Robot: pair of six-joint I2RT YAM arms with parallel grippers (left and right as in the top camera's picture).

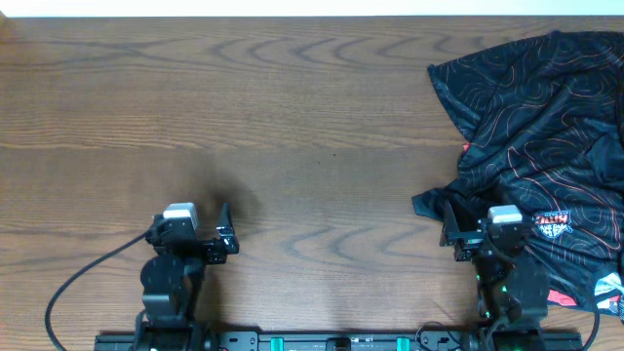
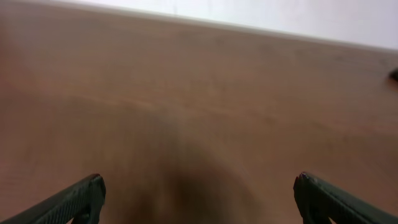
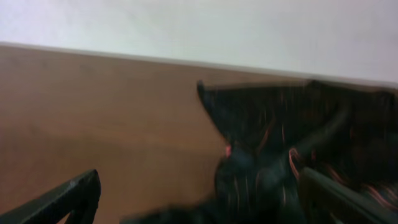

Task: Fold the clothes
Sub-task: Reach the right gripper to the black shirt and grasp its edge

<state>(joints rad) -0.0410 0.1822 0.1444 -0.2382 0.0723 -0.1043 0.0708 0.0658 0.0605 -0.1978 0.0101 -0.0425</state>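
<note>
1. Overhead, the left gripper (image 1: 227,232) and right gripper (image 1: 450,232) hover spread and empty over the wooden table (image 1: 292,97); the black jersey (image 1: 546,117) lies crumpled ahead-right of the latter.
2. Left wrist: bare wood ahead, white wall (image 2: 311,15) beyond.
3. Right wrist: jersey ahead-right.

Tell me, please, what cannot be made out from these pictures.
Jersey, overhead: the right edge cuts it off, so its full outline is unknown.
Its lower part, overhead: the right arm covers some.
Logo, overhead: too small to read.
Right wrist view: blur smears the print.
Left wrist view: a dark scrap at the right edge, cut off and blurred.
</note>
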